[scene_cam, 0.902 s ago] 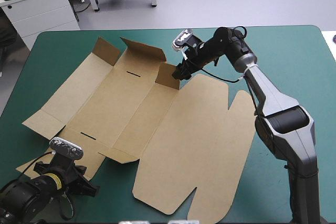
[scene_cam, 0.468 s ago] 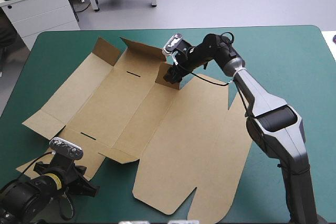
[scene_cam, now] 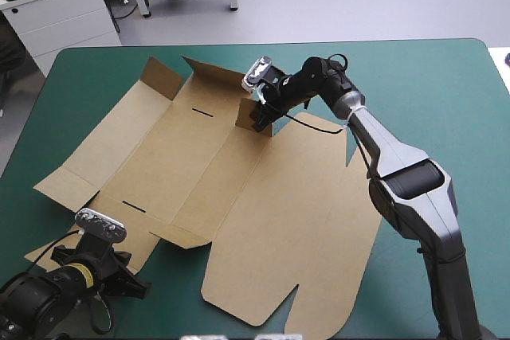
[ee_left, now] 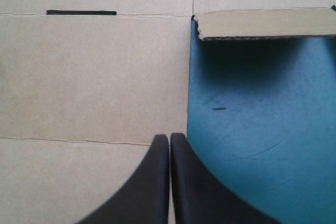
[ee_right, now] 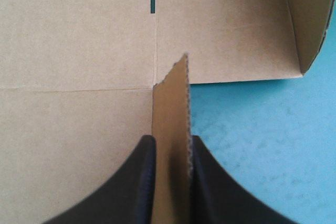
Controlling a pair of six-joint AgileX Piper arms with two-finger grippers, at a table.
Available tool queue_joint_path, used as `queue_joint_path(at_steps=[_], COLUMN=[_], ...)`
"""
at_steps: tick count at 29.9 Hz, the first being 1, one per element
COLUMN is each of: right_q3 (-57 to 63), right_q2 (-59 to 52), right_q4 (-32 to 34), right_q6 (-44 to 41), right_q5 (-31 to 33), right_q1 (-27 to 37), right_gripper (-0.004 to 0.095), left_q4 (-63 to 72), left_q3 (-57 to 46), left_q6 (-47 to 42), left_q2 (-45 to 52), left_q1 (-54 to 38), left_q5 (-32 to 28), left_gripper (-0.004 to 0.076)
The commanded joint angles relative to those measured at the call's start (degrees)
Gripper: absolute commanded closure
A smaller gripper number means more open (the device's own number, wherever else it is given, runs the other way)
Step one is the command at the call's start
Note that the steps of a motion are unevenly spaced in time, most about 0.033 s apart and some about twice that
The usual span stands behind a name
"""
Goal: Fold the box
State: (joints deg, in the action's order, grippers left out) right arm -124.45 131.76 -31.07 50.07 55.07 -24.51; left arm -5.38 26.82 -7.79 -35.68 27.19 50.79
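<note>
Box (scene_cam: 239, 189) lay mostly flat on the tabletop (scene_cam: 430, 85) in the high view, spread from the centre toward 9 o'clock, its 11 o'clock end raised. The right gripper (scene_cam: 261, 115) sat at its 12 o'clock edge, the left gripper (scene_cam: 127, 283) at the tabletop's 7 o'clock. The left wrist view showed that gripper pressed together, holding nothing, over the box's edge beside the bare teal-green cover (ee_left: 262, 129). In the right wrist view the gripper was closing around an upright flap (ee_right: 173, 103) of the box.
</note>
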Motion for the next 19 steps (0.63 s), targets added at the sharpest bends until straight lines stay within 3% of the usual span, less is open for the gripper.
queue_joint_path(at_steps=[1,7,12,19], right_q3=[-1.98,-3.17,-8.67,-14.61], right_q2=[-3.89,-4.6,-4.6,-4.6], right_q4=[-1.78,2.83,6.91,4.68], right_q6=[0.26,0.97,8.76,17.81], right_q5=[0.16,1.57,9.21,14.13], right_q1=[-0.05,0.08,0.31,0.31], right_gripper=[0.0921,0.0928,0.0928,0.0928], left_q4=[-0.39,0.46,0.35,0.27], left_q3=[1.93,2.08,6.0,15.47], left_q6=[-0.56,-0.56,-0.56,-0.56], left_q2=[-0.18,-0.18,-0.18,-0.18], left_q1=[0.26,0.26,0.26,0.26], left_q5=[-2.32,-2.19,0.63,3.54], left_gripper=[0.0734,0.0734,0.0734,0.0734])
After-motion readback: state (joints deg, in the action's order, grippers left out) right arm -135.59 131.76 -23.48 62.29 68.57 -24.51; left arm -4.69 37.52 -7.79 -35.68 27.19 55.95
